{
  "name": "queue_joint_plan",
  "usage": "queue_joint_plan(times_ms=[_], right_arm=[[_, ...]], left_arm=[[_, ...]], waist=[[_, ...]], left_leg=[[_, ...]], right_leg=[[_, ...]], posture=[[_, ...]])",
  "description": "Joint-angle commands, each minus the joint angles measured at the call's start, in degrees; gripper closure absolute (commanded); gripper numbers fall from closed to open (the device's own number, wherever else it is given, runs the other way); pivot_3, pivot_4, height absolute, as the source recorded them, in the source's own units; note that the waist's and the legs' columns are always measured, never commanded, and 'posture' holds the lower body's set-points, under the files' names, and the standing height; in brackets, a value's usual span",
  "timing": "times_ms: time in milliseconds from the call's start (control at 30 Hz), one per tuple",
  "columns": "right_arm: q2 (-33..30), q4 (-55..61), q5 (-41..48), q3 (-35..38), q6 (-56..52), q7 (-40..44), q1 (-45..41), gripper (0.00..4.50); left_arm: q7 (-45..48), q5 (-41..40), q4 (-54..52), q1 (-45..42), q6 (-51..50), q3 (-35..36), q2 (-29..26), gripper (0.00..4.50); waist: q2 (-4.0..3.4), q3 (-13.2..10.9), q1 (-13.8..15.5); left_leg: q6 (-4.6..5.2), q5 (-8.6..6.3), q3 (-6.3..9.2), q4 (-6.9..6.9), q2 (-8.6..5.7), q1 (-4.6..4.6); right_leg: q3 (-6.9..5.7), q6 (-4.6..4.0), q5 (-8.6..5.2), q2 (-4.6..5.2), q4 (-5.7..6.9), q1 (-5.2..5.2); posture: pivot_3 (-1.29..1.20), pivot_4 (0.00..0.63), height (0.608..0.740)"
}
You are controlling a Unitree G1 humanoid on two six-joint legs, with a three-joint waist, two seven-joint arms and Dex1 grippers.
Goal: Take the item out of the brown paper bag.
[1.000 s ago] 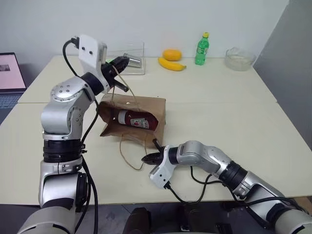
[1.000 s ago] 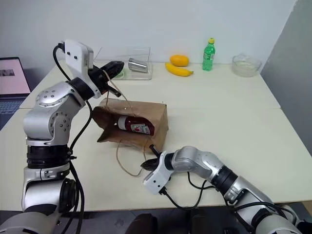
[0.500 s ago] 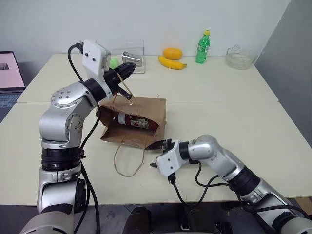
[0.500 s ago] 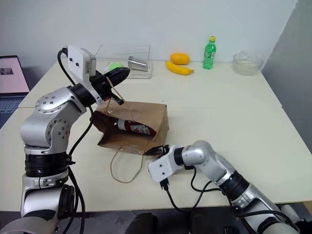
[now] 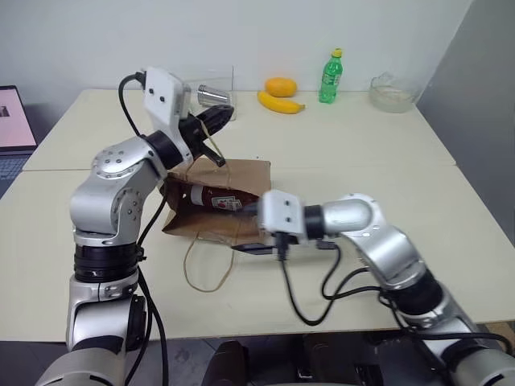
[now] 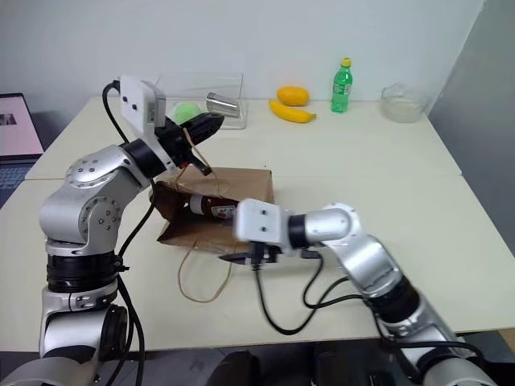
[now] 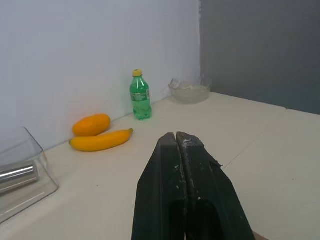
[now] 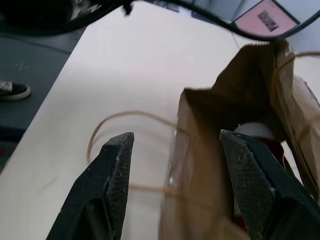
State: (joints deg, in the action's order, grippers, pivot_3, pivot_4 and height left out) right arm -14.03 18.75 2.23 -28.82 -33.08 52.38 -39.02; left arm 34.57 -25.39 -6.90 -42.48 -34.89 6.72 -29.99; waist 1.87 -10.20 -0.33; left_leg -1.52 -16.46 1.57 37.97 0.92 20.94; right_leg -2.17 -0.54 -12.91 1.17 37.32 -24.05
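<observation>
Right wrist view: open right claw (image 8: pixel 175 165) faces brown paper bag (image 8: pixel 235 150).

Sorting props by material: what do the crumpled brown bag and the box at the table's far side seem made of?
Brown paper bag: matte kraft paper, judging by creases and dull surface. Clear box: transparent, glossy, likely plastic or acrylic; the can inside shows through.

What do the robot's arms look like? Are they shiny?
Yes. Both arms are shiny silver metal with black rings at the joints and black cables looping along them. Each wrist carries a white boxy camera block. The left end effector and right end effector have black, ridged fingers.
</observation>
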Motion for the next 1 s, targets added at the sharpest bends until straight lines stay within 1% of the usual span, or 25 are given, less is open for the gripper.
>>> queue_joint_plan(times_ms=[33, 167, 233, 300, 467, 600, 700, 733, 767, 867, 1000], right_arm=[[3.8, -3.3, -4.3, -2.4, -1.6, -6.6, -3.2, 1.62], [8.1, -7.4, -6.3, -4.2, -1.1, -10.6, -5.1, 1.62], [10.8, -12.1, -8.0, -5.5, 0.7, -13.6, -5.3, 1.62], [12.0, -15.9, -9.7, -6.5, 2.8, -15.4, -5.4, 1.62], [13.4, -20.9, -13.8, -7.2, 7.9, -19.8, -6.4, 1.62], [13.0, -24.9, -20.8, -9.2, 14.9, -26.0, -7.9, 1.62], [12.2, -27.0, -24.9, -11.0, 18.8, -28.7, -6.9, 1.62], [12.2, -27.6, -25.7, -11.4, 19.6, -29.1, -6.5, 1.24], [12.1, -28.3, -26.7, -11.7, 20.3, -29.7, -6.3, 1.07], [12.0, -31.2, -30.8, -12.8, 22.1, -32.4, -6.8, 0.14], [12.0, -37.8, -35.4, -13.3, 22.9, -34.6, -9.6, 0.14]], left_arm=[[0.4, -0.1, -0.3, -2.0, 1.2, 0.4, -0.3, 4.50], [0.8, 0.1, 0.5, -2.5, 1.8, 0.2, -0.4, 4.50], [0.9, 0.2, 0.7, -2.7, 2.0, 0.1, -0.3, 4.50], [0.9, 0.3, 0.8, -2.8, 2.1, 0.1, -0.2, 4.50], [0.9, 0.3, 0.5, -2.5, 2.0, 0.3, -0.3, 4.50], [0.6, 0.2, -0.1, -2.1, 1.7, 0.6, -0.3, 4.50], [0.4, 0.1, -0.3, -1.9, 1.6, 0.7, -0.3, 4.50], [0.4, 0.1, -0.3, -1.9, 1.6, 0.8, -0.3, 4.50], [0.4, 0.1, -0.3, -2.0, 1.6, 0.8, -0.3, 4.50], [0.3, 0.0, -0.3, -2.0, 1.5, 0.8, -0.2, 4.50], [0.3, -0.2, -0.6, -2.0, 1.5, 0.9, -0.1, 4.50]], waist=[[0.00, 0.0, 0.0], [-0.01, 0.0, 0.0], [0.00, 0.0, 0.0], [0.00, 0.0, 0.0], [0.00, 0.0, 0.0], [-0.01, 0.0, -0.2], [0.00, 0.0, -0.2], [0.00, 0.0, -0.2], [-0.01, 0.0, -0.2], [0.00, 0.0, -0.2], [0.00, 0.0, -0.2]], left_leg=[[-0.08, 0.04, -0.02, 0.00, -0.04, 0.03], [-0.02, 0.01, -0.06, 0.00, -0.09, 0.03], [0.00, 0.00, -0.07, 0.00, -0.10, 0.05], [0.00, 0.00, -0.08, -0.01, -0.11, 0.05], [0.01, 0.00, -0.08, 0.00, -0.11, 0.07], [0.01, 0.00, -0.08, -0.02, -0.11, 0.06], [0.01, 0.00, -0.04, -0.02, -0.11, 0.06], [0.01, 0.00, -0.05, -0.03, -0.11, 0.06], [0.01, 0.00, -0.06, -0.03, -0.11, 0.06], [0.01, 0.00, -0.07, -0.03, -0.11, 0.06], [0.01, 0.00, -0.07, -0.02, -0.10, 0.06]], right_leg=[[0.02, -0.03, 0.02, 0.02, 0.00, -0.03], [0.07, -0.01, 0.01, 0.06, -0.03, -0.02], [0.08, -0.01, 0.01, 0.06, -0.05, -0.02], [0.08, -0.03, 0.02, 0.06, -0.06, -0.02], [0.09, -0.01, 0.02, 0.05, -0.05, -0.02], [0.09, -0.01, 0.02, 0.05, -0.04, -0.05], [0.06, 0.00, 0.02, 0.05, -0.03, -0.05], [0.06, 0.00, 0.01, 0.05, -0.03, -0.05], [0.07, 0.00, 0.01, 0.05, -0.03, -0.05], [0.09, 0.00, 0.02, 0.05, -0.03, -0.05], [0.10, -0.02, 0.03, 0.05, -0.03, -0.05]], posture=[[0.00, 0.150, 0.740], [0.00, 0.150, 0.740], [0.00, 0.150, 0.740], [0.00, 0.150, 0.740], [0.00, 0.150, 0.740], [0.00, 0.150, 0.740], [0.00, 0.150, 0.740], [0.00, 0.150, 0.740], [0.00, 0.150, 0.740], [0.00, 0.150, 0.740], [0.00, 0.150, 0.740]])
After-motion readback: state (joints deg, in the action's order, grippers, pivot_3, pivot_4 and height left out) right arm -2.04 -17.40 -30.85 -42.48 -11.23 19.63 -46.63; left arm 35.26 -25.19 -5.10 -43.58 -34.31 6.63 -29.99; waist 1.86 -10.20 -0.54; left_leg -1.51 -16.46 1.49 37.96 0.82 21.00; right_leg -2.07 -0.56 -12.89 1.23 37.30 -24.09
